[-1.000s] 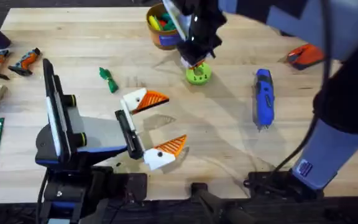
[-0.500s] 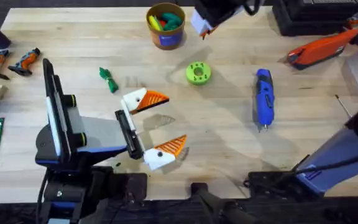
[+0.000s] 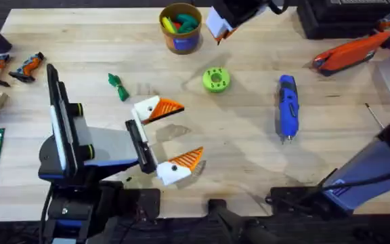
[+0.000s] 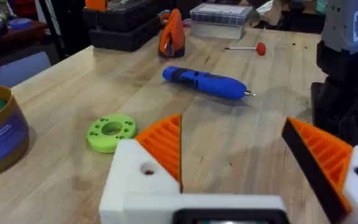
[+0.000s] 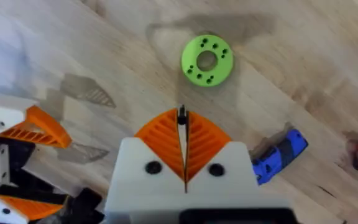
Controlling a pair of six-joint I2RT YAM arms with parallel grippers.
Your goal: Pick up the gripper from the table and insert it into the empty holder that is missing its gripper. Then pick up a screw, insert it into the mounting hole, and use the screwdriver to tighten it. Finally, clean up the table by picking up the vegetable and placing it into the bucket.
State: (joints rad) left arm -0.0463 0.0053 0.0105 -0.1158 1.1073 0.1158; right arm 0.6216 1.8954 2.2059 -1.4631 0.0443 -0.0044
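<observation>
right gripper fingers pinch a small dark screw above the green disc; left gripper fingers spread wide, holding nothing.

The bucket is set at the far edge of the table, with the round disc nearer and to its right. The screwdriver is laid right of the disc, and the vegetable well to its left. The left gripper is placed near of the vegetable, at the table's near middle.
</observation>
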